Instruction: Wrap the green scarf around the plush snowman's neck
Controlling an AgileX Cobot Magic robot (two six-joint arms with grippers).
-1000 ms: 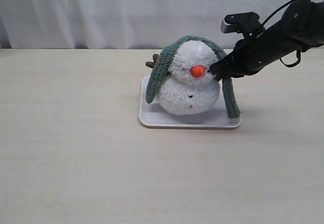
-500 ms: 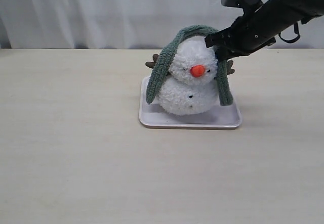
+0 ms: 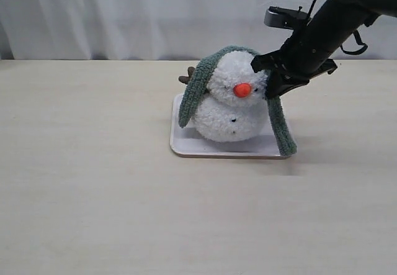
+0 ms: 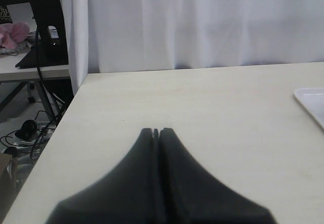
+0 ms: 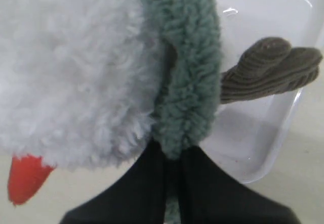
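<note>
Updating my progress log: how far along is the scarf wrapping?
Done: the green scarf is draped over the head of the plush snowman, one end hanging down each side. In hand: the right claw is shut on one hanging strand. Left: moving it to the snowman's neck and wrapping it round. The left claw is shut, holding nothing.

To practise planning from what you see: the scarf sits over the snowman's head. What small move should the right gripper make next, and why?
Probably draw its pinched strip down and across the front, under the nose. The green scarf arches over the head of the plush snowman, not its neck; only the left end hangs loose, and the right gripper is shut on the right side.
</note>
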